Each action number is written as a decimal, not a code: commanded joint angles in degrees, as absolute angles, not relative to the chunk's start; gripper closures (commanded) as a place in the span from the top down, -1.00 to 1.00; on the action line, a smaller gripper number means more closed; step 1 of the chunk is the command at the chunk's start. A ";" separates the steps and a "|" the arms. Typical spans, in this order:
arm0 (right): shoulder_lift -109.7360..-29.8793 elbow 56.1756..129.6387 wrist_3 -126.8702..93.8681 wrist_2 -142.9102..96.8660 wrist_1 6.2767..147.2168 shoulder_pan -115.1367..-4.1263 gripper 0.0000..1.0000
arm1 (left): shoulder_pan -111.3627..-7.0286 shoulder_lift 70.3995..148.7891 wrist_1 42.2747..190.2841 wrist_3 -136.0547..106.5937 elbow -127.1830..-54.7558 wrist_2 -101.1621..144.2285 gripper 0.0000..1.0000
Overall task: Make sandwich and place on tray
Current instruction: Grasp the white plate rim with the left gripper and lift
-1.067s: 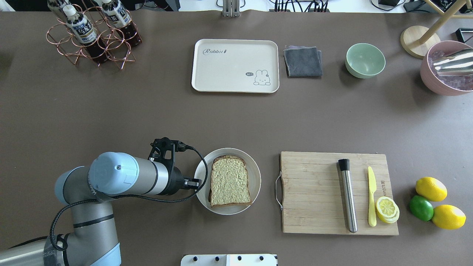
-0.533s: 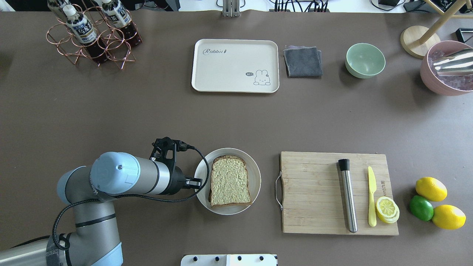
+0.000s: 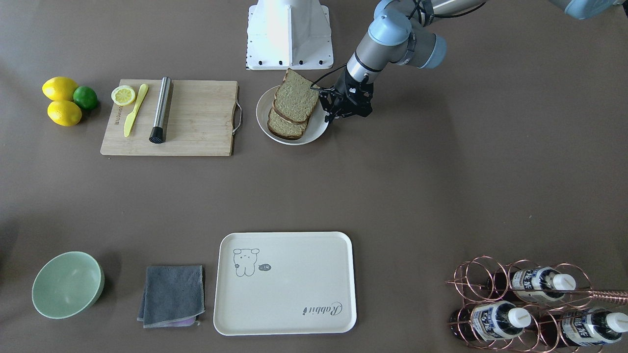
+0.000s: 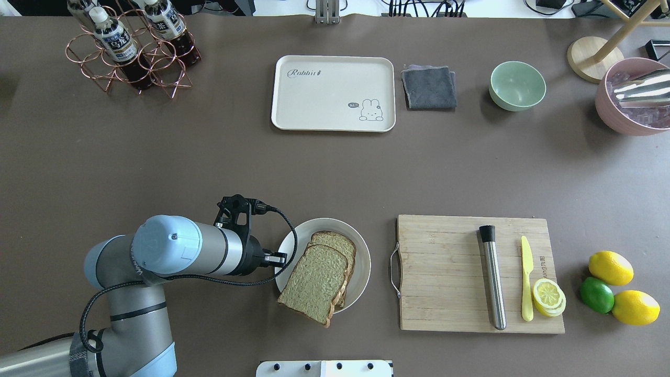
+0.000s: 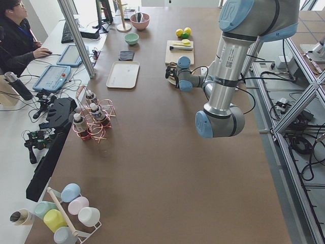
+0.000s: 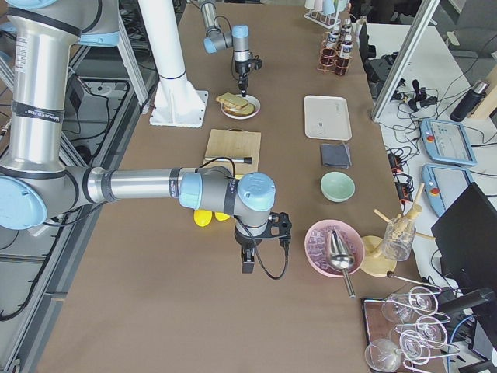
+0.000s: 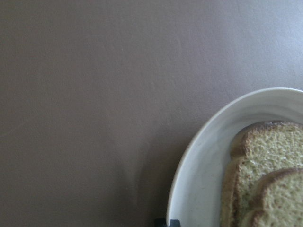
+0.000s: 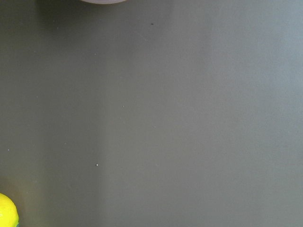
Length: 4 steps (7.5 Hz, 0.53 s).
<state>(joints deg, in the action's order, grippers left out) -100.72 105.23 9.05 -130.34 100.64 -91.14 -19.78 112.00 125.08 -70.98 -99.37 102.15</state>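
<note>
Far ahead of the left hand point(image 4: 274, 258) and off to its left, a copper wire rack point(image 4: 157, 70) holds bottles point(image 4: 116, 40). The left hand itself hangs low over the counter point(image 4: 209, 157), pointing down at the left rim of a round white plate point(image 4: 361, 251). It is nearly shut, though the wrist covers it from above, and its own camera catches only a dark tip at the plate's edge.

Just to this hand's right the sandwich point(image 4: 316, 280) lies on the plate. It is two speckled, brown-crusted slices, the upper one askew and overhanging the rim on the robot's side. What lies between the slices cannot be made out.

Well ahead of the hand and a little to its right sits the cream tray point(image 4: 330, 94). A grey cloth point(image 4: 429, 87) lies just beside it and a green bowl point(image 4: 517, 85) past that.

Right of the plate is a wooden cutting board point(image 4: 445, 272) bearing a steel muddler point(image 4: 493, 277), a yellow knife point(image 4: 526, 277) and lemon slices point(image 4: 548, 296). Off its right end lie two lemons point(image 4: 610, 267) and a lime point(image 4: 596, 295).

The right hand point(image 6: 246, 266) shows only from the side, over bare counter between the lemons and a pink bowl point(image 6: 309, 247). Its opening cannot be told.
</note>
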 commanded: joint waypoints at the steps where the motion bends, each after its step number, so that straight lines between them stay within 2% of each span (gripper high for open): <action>1: -100.72 105.21 9.05 -130.17 100.63 -91.14 1.00 | -20.04 112.15 124.98 -70.84 -99.49 102.22 -1.00; 4: -100.64 104.77 9.05 -129.99 100.63 -91.14 1.00 | -24.85 113.64 124.28 -70.58 -99.84 106.84 -1.00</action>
<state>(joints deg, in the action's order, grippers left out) -100.68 105.18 9.05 -130.06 100.63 -91.11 -21.37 113.01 124.65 -70.73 -99.73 102.84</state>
